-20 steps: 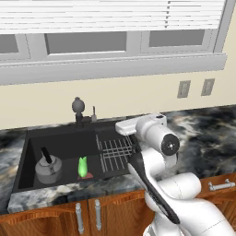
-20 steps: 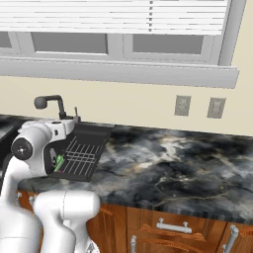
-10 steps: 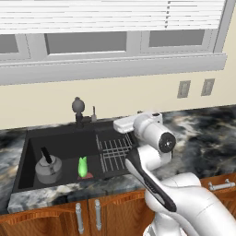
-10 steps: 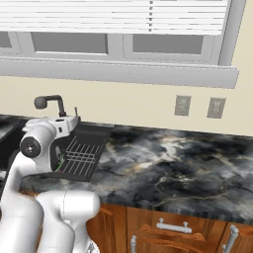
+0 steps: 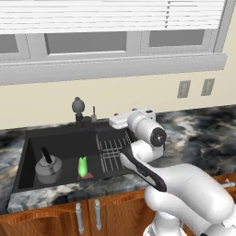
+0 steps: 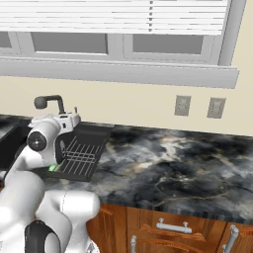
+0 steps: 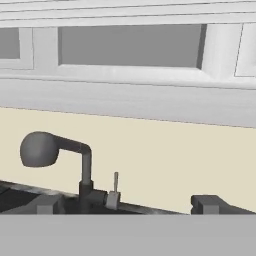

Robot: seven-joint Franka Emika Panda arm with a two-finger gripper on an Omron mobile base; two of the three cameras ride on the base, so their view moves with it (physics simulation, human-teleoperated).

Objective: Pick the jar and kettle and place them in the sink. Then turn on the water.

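A: What is lying on the tabletop, from largest item down?
B: The sink is sitting recessed at its left; the faucet is standing at the sink's back rim.
A: And inside the basin?
B: The kettle is resting upright at the left end, a green jar just beside it, the rack to the right.
A: The gripper?
B: It is pointing toward the faucet, fingers standing wide apart, holding nothing.

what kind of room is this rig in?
A rendered home kitchen: a black sink with a faucet set in a marble counter, wooden cabinets below and a window above.
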